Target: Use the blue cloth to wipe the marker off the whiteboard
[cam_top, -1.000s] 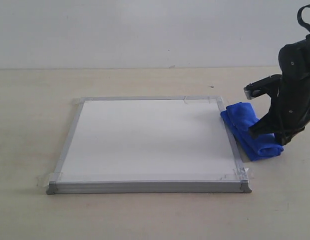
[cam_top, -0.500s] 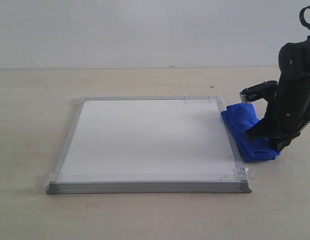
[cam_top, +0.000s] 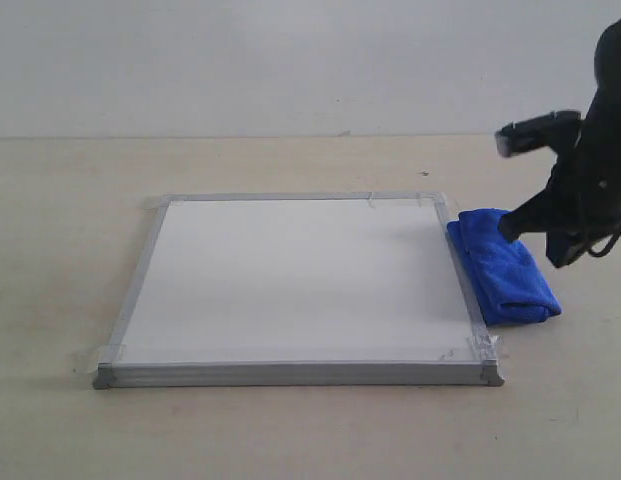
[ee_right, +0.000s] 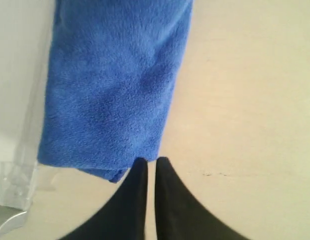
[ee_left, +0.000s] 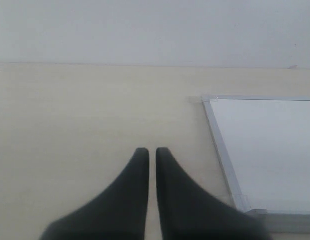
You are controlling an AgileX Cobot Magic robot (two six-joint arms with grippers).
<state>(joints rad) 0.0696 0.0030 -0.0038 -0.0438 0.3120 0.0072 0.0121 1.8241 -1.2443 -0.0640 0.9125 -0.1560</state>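
Beige tabletop (cam_top: 290, 430), blue cloth (cam_top: 505, 268) beside whiteboard (cam_top: 290, 280) (closed right gripper (ee_right: 151, 160) above)

1 whiteboard (cam_top: 290, 280), 1 blue cloth (cam_top: 505, 275), and 2 tools: left tool (ee_left: 152, 151), right tool (ee_right: 151, 161).

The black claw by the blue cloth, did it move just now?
Yes. Judged against the whiteboard frame, the right gripper has gone up, from the middle of the blue cloth towards its far end.
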